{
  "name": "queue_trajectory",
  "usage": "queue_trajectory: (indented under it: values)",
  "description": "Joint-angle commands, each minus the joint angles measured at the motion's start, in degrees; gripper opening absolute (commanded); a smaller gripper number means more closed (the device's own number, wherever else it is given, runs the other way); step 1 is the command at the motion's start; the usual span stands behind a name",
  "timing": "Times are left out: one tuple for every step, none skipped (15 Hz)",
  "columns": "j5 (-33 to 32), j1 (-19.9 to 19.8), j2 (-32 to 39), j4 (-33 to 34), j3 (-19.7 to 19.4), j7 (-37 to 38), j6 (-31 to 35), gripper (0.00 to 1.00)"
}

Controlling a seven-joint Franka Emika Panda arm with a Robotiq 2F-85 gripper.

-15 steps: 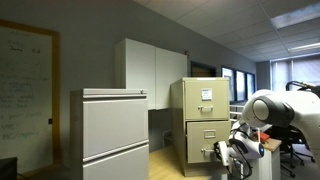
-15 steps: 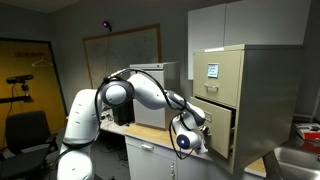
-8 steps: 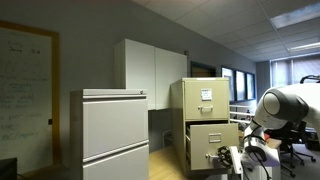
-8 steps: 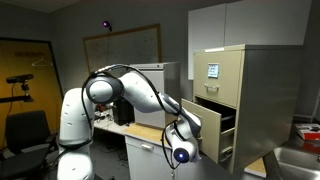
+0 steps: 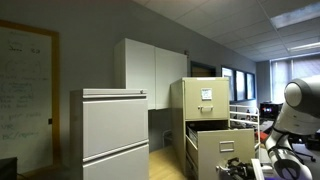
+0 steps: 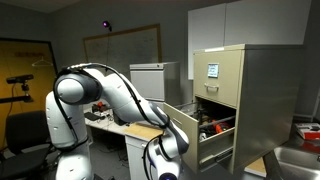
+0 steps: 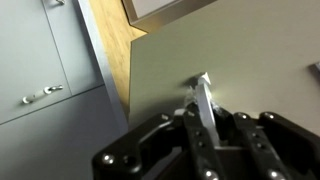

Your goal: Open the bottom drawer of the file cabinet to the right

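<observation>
The tall beige file cabinet [image 5: 205, 100] stands in both exterior views [image 6: 250, 90]. Its bottom drawer [image 5: 225, 150] is pulled far out, and its long side [image 6: 215, 143] and some contents show. In the wrist view the drawer's beige front [image 7: 250, 50] fills much of the picture, with the small metal handle [image 7: 203, 88] at its middle. My gripper [image 7: 205, 112] is shut on that handle. It shows dark at the drawer front in the first exterior view [image 5: 237, 166] [image 6: 165, 160]. The top drawer with its white card [image 5: 206, 96] stays closed.
A wide pale grey lateral cabinet [image 5: 113, 135] stands beside the file cabinet, with white wall cupboards [image 5: 150, 65] behind. A desk with clutter [image 6: 125, 125] is behind my arm. The wrist view shows grey cupboard doors [image 7: 40, 95] and a wooden counter top.
The bottom drawer has slid much further out of the cabinet. My arm and gripper have moved back with it, away from the cabinet.
</observation>
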Motion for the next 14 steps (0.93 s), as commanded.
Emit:
queue_trajectory:
  values:
    - [-11.38,-2.15,-5.57,-11.10,-2.15,-1.46,-5.58,0.04]
    - [-14.19,-3.46,-6.52,-13.19,-3.24,-2.84,-7.22,0.04]
    - [-17.21,-4.97,-7.47,-15.30,-4.43,-4.38,-8.90,0.03]
    - [-19.37,-6.26,-0.43,-9.41,-5.81,-5.44,-13.96,0.22]
    - [-23.31,-7.86,-0.94,-10.71,-7.19,-7.55,-15.74,0.32]
    - [-27.98,-9.35,-0.73,-11.08,-8.54,-8.15,-18.33,0.37]
    - [-32.23,-10.45,0.28,-10.97,-9.62,-8.66,-21.14,0.46]
    - [-36.62,-11.35,1.63,-10.70,-10.55,-9.18,-23.73,0.53]
    - [-29.16,-13.29,4.59,-10.49,-12.60,-9.57,-23.06,0.62]
    - [-29.96,-14.44,6.46,-10.52,-13.72,-9.81,-24.70,0.69]
    - [-29.79,-15.72,8.40,-10.57,-14.94,-10.19,-26.37,0.76]
    - [-29.83,-17.04,10.17,-10.60,-16.13,-10.50,-27.98,0.85]
    - [-29.88,-18.56,12.29,-10.53,-17.28,-10.97,-29.78,0.92]
    - [-30.15,-20.41,14.64,-10.45,-18.47,-11.63,-31.58,0.99]
